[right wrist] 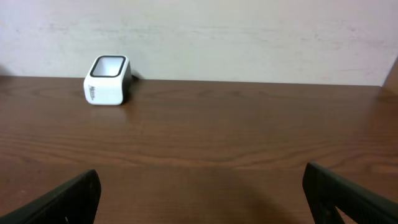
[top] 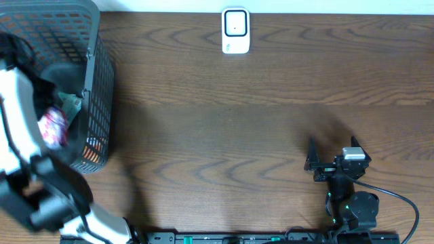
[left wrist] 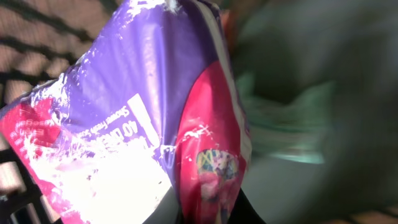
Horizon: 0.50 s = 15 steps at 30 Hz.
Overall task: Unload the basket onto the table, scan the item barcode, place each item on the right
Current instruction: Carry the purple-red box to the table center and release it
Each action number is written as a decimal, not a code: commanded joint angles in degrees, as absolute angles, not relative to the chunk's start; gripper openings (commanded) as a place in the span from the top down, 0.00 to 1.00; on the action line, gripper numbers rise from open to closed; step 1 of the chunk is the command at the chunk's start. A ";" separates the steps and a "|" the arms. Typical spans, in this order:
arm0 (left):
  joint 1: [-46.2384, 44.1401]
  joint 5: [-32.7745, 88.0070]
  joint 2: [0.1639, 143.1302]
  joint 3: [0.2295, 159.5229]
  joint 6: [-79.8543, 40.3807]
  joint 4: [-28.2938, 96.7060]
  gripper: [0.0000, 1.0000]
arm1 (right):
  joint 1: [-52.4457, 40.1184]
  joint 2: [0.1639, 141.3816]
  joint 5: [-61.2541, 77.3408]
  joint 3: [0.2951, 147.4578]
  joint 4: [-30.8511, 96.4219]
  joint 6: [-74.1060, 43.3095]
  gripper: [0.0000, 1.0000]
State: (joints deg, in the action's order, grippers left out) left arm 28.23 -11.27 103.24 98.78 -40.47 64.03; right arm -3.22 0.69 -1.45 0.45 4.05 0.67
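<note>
**Now the left pincer is shut down in the basket**

First, look from above. Your left arm (top: 19, 108) reaches down into the grey basket (top: 95, 81) at the far left of the table (top: 237, 122). Under the arm you can see a bit of the shiny bag (top: 53, 126), pink and white, held up off the basket's floor. Something green (top: 70, 103) lies just beside it. The white scanner (top: 235, 30) stands at the far edge, well apart from the basket. Your right pincer (top: 312, 161) rests near you on the right, with nothing in it.

Next, the left wrist view. The shiny bag fills about the left half of it, purple and pink, with a big bright glare. Your left pincer (left wrist: 208, 211) is squeezed together, and I think it has a pinch of the bag's skin. I see no barcode on this side.

Last, the right wrist view. The two fingers (right wrist: 68, 199) stand wide apart over bare wood, and the scanner is far off to the left.

The bag looks light, soft and crinkly, and its skin is likely slippery. Hold it by an edge or seam, not the puffy middle. It may sag and wrinkle, so the barcode could fold or shine.
</note>
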 commanded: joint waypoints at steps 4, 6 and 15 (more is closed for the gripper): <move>28.18 -10.50 88.14 101.51 -41.06 58.63 0.93 | -2.28 0.38 -1.37 0.32 4.23 0.27 0.01; 28.18 -4.29 84.82 101.51 -41.04 55.70 0.93 | -2.28 0.38 -1.37 0.32 4.23 0.27 0.01; 16.97 24.99 75.55 101.51 -33.36 34.57 0.93 | -2.31 0.38 -1.37 0.32 4.23 0.27 0.01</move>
State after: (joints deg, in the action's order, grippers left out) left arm 22.04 13.67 77.84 100.97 -38.35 36.84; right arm -3.22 0.69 -1.45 0.45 4.05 0.67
